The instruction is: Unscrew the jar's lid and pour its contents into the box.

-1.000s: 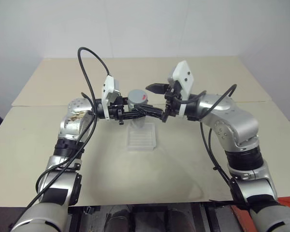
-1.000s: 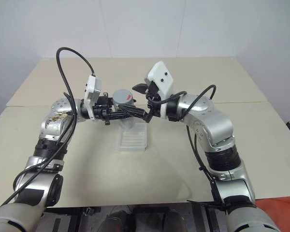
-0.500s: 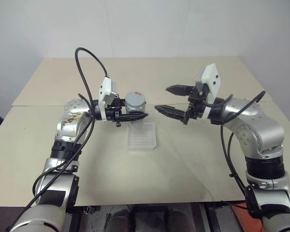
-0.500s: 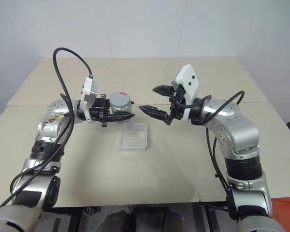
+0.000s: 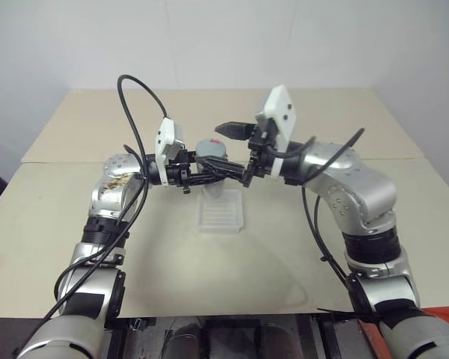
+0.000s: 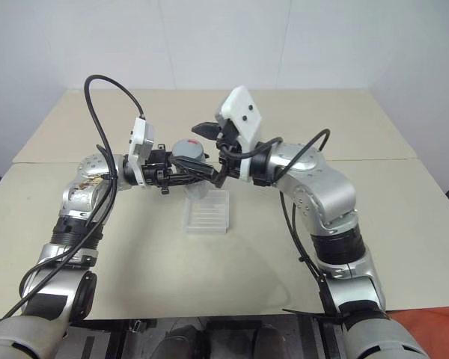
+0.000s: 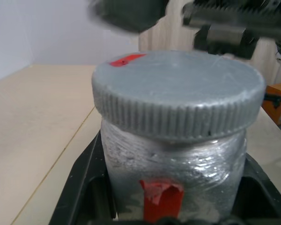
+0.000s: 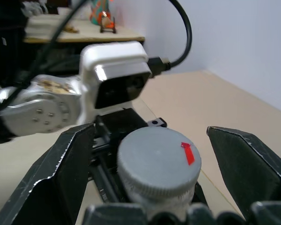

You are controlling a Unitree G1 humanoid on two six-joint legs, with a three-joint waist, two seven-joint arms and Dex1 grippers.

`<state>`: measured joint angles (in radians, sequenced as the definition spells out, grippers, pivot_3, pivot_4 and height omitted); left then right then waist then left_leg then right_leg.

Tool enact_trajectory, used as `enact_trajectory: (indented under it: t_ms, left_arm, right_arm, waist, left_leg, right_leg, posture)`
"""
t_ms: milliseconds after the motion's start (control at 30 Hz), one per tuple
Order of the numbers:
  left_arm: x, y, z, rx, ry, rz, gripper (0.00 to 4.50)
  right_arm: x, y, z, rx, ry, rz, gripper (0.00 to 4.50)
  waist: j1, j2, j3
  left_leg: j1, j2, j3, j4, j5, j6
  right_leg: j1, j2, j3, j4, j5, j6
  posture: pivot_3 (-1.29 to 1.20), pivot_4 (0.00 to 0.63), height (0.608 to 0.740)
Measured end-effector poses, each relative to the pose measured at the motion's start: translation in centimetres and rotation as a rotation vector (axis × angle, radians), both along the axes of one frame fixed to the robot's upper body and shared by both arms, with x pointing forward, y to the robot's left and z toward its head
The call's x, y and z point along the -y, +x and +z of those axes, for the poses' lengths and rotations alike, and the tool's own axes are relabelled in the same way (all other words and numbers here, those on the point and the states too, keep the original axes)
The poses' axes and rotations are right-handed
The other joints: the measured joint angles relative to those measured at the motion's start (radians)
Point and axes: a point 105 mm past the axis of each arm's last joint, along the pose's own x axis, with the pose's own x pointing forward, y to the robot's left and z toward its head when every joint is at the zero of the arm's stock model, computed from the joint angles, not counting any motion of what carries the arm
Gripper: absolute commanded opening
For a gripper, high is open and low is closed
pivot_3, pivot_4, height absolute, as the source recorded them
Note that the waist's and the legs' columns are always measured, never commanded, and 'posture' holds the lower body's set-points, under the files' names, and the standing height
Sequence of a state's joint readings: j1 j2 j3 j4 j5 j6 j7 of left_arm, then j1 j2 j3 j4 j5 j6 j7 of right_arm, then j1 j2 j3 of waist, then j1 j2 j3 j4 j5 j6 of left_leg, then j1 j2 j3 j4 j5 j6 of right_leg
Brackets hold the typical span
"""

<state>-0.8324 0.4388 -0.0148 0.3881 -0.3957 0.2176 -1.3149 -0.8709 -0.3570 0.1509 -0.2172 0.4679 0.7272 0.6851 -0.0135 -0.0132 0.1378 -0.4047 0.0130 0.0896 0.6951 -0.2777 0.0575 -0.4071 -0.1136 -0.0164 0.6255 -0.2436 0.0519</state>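
L tool [image 5: 209,176] is clamping the jar [image 7: 173,173] by its body, holding it upright above the box [image 5: 219,214] on the bench [image 5: 284,247]. R tool [image 8: 154,154] is standing w/ fingers wide apart, one on each side of the lid [image 8: 158,159], prob. not touching it. Lid is sitting on the jar, red mark on top.

We cannot see the contents: the jar [image 7: 175,173] is wrapped in cloudy film and the lid [image 7: 178,96] closes its top. In the left wrist view the jar's base is cut off by the edge, and the right gripper [image 7: 178,14] above it is a dark blur. From the head, the jar hides the far rim of the box [image 5: 220,213].
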Motion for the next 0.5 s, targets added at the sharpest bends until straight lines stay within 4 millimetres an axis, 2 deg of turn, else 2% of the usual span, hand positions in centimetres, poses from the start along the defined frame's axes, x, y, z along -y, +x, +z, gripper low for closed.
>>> enact_trajectory:
  t_ms: [233, 500]
  left_arm:
    - [0.2, -0.2, 0.2, 0.012, -0.003, -0.001, 2.09]
    - [0.2, -0.1, 0.1, 0.006, -0.006, 0.010, 2.09]
  right_arm:
    - [-0.8, 1.1, 0.1, -0.002, 0.000, -0.033, 4.44]
    - [-0.7, 1.5, -0.2, 0.000, -0.006, -0.046, 4.44]
  waist:
    - [-0.004, 0.000, 0.000]
    - [-0.004, 0.000, 0.000]
  left_leg:
    - [0.000, 0.000, 0.000, 0.000, 0.000, 0.000]
    - [0.000, 0.000, 0.000, 0.000, 0.000, 0.000]
  right_leg:
    - [0.000, 0.000, 0.000, 0.000, 0.000, 0.000]
    - [0.000, 0.000, 0.000, 0.000, 0.000, 0.000]
  posture:
    - [0.00, 0.150, 0.740]
    - [0.00, 0.150, 0.740]
